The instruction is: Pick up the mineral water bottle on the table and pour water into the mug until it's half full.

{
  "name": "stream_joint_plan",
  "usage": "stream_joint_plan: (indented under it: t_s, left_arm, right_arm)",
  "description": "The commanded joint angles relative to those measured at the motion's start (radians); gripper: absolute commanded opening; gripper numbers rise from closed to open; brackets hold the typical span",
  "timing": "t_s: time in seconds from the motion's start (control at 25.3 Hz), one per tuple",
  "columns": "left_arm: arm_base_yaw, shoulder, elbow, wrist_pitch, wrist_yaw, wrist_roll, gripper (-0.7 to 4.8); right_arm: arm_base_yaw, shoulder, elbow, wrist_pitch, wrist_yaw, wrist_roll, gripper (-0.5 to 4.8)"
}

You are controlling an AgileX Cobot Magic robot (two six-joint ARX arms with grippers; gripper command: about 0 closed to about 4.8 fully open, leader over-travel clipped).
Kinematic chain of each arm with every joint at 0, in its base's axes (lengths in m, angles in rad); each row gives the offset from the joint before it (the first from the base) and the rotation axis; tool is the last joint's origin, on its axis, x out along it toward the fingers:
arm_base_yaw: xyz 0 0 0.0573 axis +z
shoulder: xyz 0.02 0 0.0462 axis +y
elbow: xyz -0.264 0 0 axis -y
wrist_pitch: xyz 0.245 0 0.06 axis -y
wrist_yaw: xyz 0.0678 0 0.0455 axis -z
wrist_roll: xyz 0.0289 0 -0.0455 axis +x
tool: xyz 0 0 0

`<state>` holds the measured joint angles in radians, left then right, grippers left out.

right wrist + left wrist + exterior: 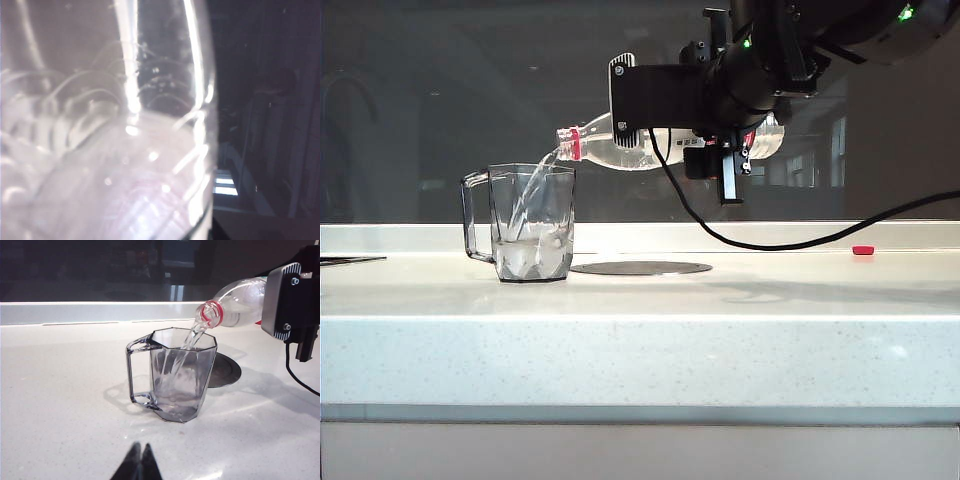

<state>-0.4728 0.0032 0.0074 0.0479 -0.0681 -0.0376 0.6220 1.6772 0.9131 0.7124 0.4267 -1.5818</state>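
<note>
Exterior view: right claw [720, 150] grips the mineral water bottle [620, 147] mid-body, tipped over the mug [532, 222] on the surface [720, 300], water [528, 200] streaming. Thin plastic likely buckles and lightens. Left claw [140, 462] rests together nearby.

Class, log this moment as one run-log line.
phase: pouring | right gripper: holds mineral water bottle tilted over mug | water: streaming in | left gripper: shut, idle
</note>
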Motion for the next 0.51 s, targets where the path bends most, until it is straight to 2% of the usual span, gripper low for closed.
stream_joint_plan:
  t_s: [0.04,0.47,0.51]
  left_arm:
    - [-0.001,0.000,0.003,0.012,0.001,0.004,-0.04]
    - [-0.001,0.000,0.003,0.012,0.001,0.004,-0.04]
    - [-0.001,0.000,0.003,0.012,0.001,0.004,-0.04]
  right_arm:
    - [0.000,-0.011,0.009,0.055,0.001,0.002,2.79]
    - [0.000,-0.011,0.008,0.051,0.002,0.019,2.79]
    - [0.000,-0.011,0.008,0.048,0.001,0.050,2.79]
